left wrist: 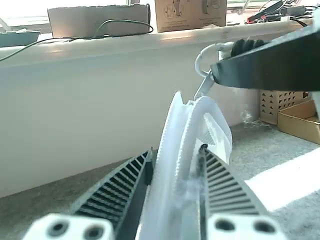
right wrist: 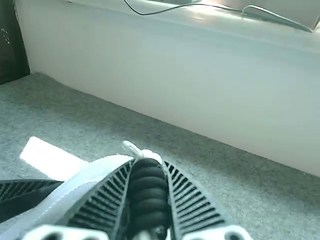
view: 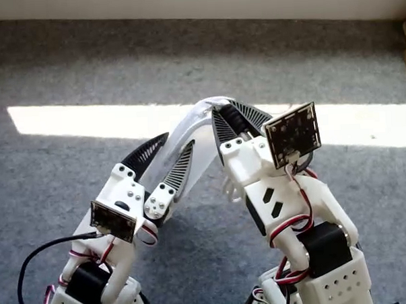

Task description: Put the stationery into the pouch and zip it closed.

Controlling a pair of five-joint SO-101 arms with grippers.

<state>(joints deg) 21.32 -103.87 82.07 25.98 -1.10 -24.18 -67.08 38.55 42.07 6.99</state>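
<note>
Above the carpet (view: 65, 77), the left gripper (view: 179, 139) is part open around the lifted pouch (view: 189, 136). The right gripper (view: 222, 108) is clamped on the black ribbed zipper pull (left wrist: 204, 87). Zipping seems in hand, and it next needs a steady pull along the opening.

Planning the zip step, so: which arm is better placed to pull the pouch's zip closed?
Right, probably. The right gripper sits at the raised end of the pouch, holding the zip pull, while the left gripper is part open around the lower end, ready to anchor it.
</note>
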